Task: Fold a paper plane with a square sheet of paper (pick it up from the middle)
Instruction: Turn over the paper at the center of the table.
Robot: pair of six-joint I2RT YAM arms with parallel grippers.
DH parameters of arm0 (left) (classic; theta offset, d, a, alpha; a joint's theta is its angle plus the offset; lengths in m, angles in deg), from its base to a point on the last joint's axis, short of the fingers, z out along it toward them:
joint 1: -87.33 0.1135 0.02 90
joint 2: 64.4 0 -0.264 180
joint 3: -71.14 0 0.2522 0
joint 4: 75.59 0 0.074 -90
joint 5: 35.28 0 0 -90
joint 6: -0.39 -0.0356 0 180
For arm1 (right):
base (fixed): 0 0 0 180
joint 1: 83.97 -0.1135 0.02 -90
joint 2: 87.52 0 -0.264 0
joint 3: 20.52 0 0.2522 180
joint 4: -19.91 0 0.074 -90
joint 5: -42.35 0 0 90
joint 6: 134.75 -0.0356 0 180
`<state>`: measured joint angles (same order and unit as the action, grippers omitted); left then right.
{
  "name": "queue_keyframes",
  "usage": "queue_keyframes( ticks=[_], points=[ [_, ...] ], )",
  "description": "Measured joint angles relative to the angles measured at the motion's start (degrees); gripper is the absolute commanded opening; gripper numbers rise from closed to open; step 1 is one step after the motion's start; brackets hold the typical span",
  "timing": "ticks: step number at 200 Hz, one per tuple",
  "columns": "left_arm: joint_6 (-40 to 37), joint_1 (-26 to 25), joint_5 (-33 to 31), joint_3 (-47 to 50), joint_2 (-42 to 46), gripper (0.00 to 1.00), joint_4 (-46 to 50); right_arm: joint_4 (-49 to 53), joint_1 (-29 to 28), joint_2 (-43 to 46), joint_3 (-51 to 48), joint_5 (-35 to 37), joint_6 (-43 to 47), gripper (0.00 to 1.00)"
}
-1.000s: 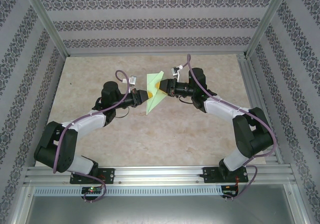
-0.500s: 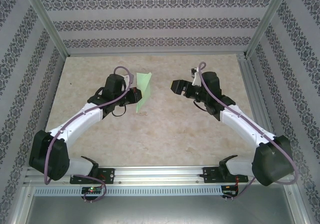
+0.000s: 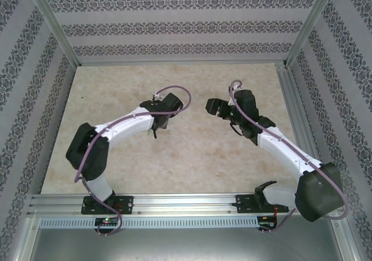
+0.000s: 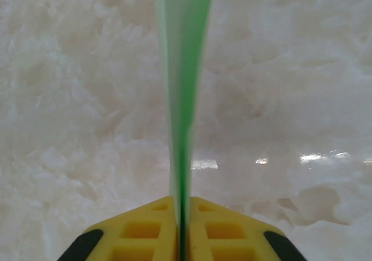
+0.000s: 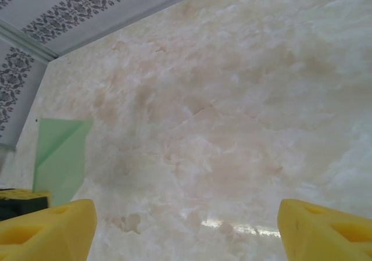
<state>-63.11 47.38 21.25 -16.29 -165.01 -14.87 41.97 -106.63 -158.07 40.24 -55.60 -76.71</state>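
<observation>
The paper plane [image 4: 185,69] is pale green paper folded flat, seen edge-on as a thin vertical strip running away from my left gripper [image 4: 183,201]. That gripper's yellow jaws are pressed together on the paper's near end, well above the marble tabletop [image 4: 290,98]. From above, the left gripper [image 3: 163,118] sits near the table's middle and the arm hides the paper. My right gripper [image 3: 210,106] hangs to its right, apart from it. Its yellow fingers stand wide open [image 5: 186,217] with nothing between them. The right wrist view shows the green paper [image 5: 58,156] at the far left.
The beige marble tabletop [image 3: 192,150] is ringed by patterned walls [image 3: 174,28] and aluminium posts. A metal rail [image 3: 186,206] carrying both arm bases runs along the near edge.
My right gripper has let go of the paper, opened wide and drawn back to the right. The left arm has swung right and lowered over the paper it holds.
</observation>
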Motion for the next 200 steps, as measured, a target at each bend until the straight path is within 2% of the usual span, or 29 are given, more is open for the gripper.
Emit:
queue_keyframes(
  ticks=[30, 66, 114, 132, 163, 173, 200],
  points=[
    [1.0, -1.4, 1.2, -0.9, -5.7, 0.2, -0.6, 0.8, 0.7, 0.4, -0.7, 0.5, 0.0, 0.82],
    [2.5, -1.9, 6.5, -1.8, -10.1, 0.3, -3.3, 2.1, 0.7, 0.8, -1.0, 0.5, -0.1, 0.82],
    [2.6, -1.6, 17.4, -0.9, -7.2, 0.46, -7.8, 2.5, 0.6, 0.8, -1.1, 0.6, -0.5, 0.82],
    [2.6, -0.9, 22.2, 2.1, -3.0, 0.57, -10.2, 2.6, -0.1, -0.3, -1.0, 0.8, -0.5, 0.83],
    [3.8, 3.8, 30.9, 9.5, 7.2, 0.72, -14.5, 3.6, -5.4, -5.1, 1.0, 3.1, -0.6, 0.89],
    [4.2, 6.3, 33.4, 11.9, 10.3, 0.74, -15.8, 4.0, -7.7, -7.1, 2.3, 3.6, -1.0, 0.98],
    [6.3, 14.3, 39.0, 19.2, 17.1, 0.78, -20.2, 4.6, -14.4, -13.6, 7.7, 5.6, -0.9, 0.98]
  ],
)
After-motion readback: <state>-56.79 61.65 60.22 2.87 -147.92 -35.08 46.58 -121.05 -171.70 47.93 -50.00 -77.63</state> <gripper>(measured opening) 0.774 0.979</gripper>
